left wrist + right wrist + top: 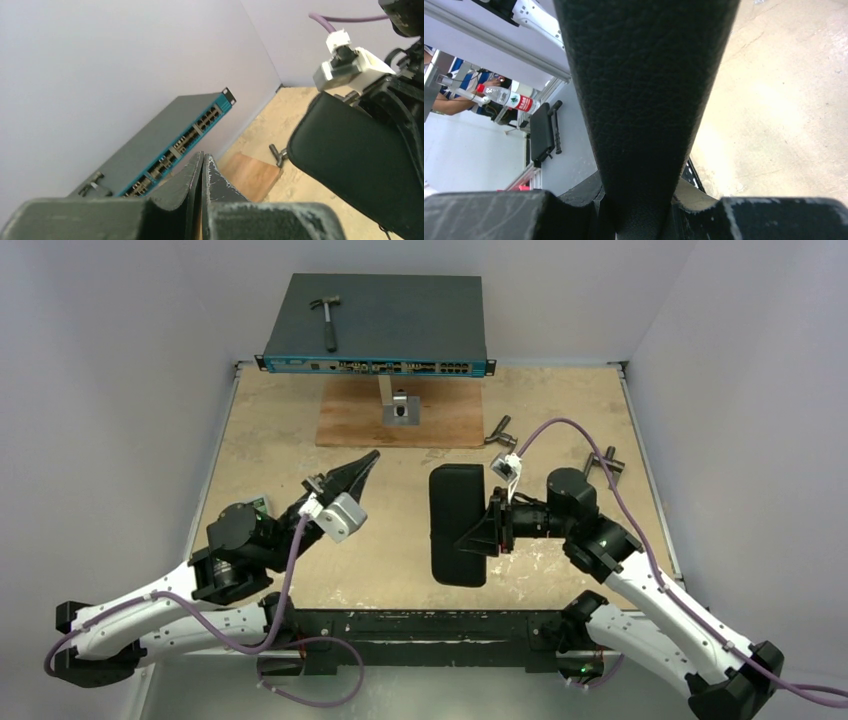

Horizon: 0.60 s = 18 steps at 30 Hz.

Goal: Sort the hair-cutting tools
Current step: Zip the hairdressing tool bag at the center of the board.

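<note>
My right gripper is clamped on the edge of a black leather pouch, seemingly held clear of the desk. My left gripper hangs near it, pressed shut on nothing. None of the hair-cutting tools are in sight, and I judge they are inside the pouch. Next move, I reckon: the left gripper parts its fingers and works at the pouch's mouth — steadily.

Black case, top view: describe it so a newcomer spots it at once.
At the middle of the table, nearer than the wooden board, is the black case. It is the only large, rounded, leathery slab, and the right gripper clamps its edge.
</note>
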### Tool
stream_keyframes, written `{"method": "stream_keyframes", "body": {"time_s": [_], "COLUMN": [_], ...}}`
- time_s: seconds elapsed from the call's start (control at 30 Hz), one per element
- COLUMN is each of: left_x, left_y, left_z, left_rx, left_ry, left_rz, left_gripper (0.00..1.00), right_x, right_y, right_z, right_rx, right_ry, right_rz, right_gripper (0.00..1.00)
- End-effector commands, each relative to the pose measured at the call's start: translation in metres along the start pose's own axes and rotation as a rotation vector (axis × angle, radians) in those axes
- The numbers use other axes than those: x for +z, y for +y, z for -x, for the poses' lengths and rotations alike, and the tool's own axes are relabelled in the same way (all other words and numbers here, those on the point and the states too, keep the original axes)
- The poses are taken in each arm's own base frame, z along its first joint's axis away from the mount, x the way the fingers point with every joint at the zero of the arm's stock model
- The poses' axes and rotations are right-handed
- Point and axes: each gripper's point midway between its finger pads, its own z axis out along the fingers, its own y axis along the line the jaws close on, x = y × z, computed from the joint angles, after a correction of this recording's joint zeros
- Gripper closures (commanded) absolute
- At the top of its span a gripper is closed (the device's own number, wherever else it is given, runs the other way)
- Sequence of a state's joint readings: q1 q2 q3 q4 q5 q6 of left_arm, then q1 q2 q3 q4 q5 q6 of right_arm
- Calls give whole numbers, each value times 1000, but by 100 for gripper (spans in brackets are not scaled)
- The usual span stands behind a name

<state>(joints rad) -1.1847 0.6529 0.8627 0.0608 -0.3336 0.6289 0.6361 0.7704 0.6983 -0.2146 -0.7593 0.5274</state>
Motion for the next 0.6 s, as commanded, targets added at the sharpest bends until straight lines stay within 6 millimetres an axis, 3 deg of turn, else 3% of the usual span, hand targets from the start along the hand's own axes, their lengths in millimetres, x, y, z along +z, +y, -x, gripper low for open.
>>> {"method": "stream_keyframes", "body": {"time_s": [0.0, 0.1, 0.2, 0.3, 0.4, 0.5, 0.57], "left_x": [9, 5, -9, -26, -36, -45, -50], "left_y": [9, -12, -38, -58, -63, -49, -45], "left_z": [20, 6, -17, -28, -19, 2, 12], "left_rx": [18, -33, -122, -252, -417, -563, -636], "left_ry": [-41, 3, 82, 132, 63, -70, -102], "left_rz": [6, -77, -174, -243, -238, -182, -185], "left_gripper": [100, 96, 55, 37, 21, 3, 0], "right_x": [-9, -13, -18, -24, -26, -29, -32], "right_y": [25, 40, 50, 63, 66, 76, 84], "right_z": [14, 14, 9, 4, 6, 6, 8], "right_rx": [-96, -106, -119, -132, -159, -187, -209], "right_ry": [-48, -46, -26, -28, -56, -67, -86], "right_rz": [71, 135, 187, 252, 265, 325, 370], "right_gripper": [100, 100, 100, 100, 100, 100, 100]}}
